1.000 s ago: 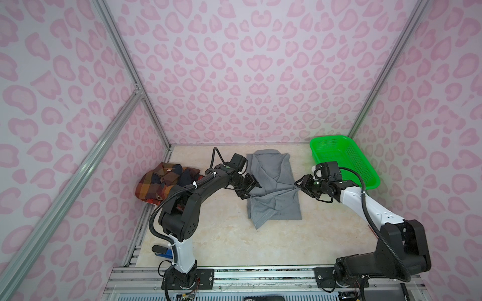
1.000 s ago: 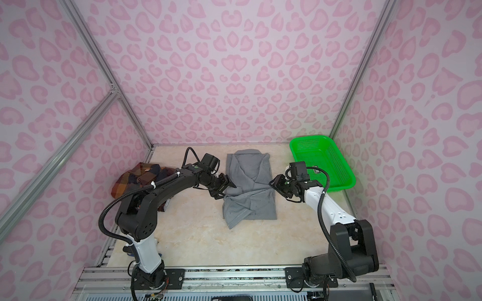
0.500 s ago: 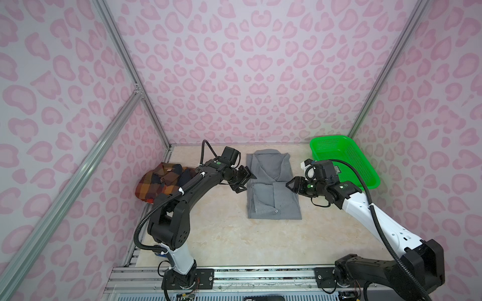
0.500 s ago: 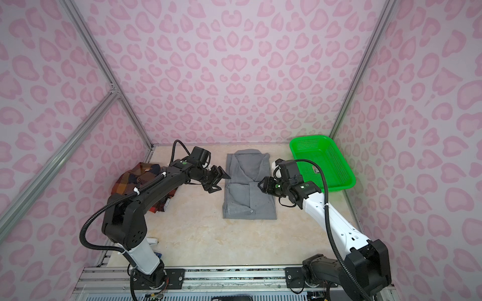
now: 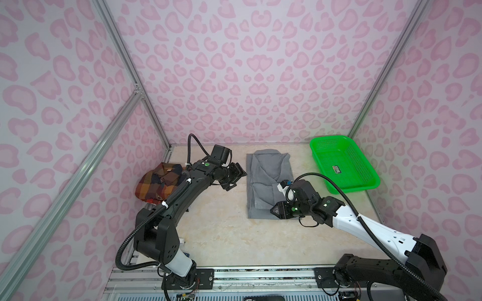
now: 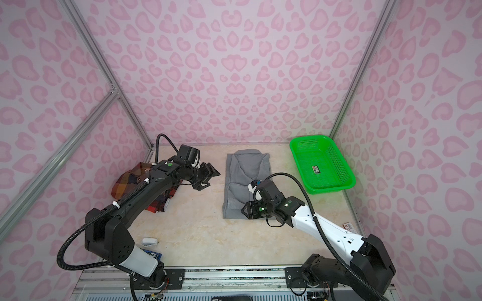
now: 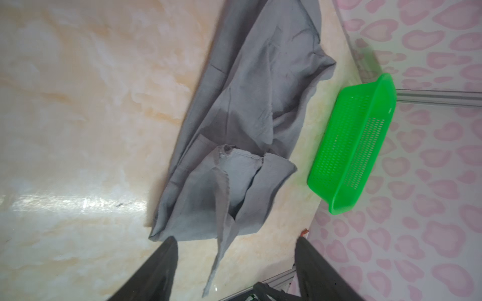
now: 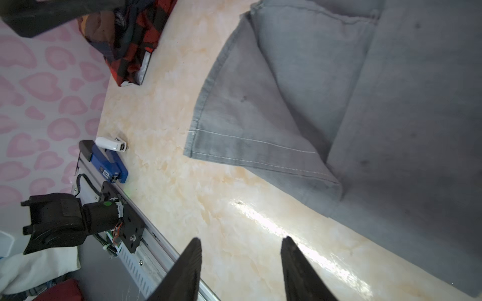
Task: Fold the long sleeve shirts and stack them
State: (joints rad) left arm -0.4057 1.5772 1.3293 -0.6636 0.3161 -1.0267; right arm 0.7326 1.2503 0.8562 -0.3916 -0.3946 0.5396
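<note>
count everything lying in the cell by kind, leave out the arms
shirts: 2 (gray shirt, plaid shirt)
green mesh basket: 1
blue stapler: 1
small white device: 1
small red-and-white card: 1
total: 6

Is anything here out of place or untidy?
Yes. The plaid shirt lies bunched by the left wall, not neatly folded. A white object and a blue object sit near the front left corner, unrelated to folding.
</note>
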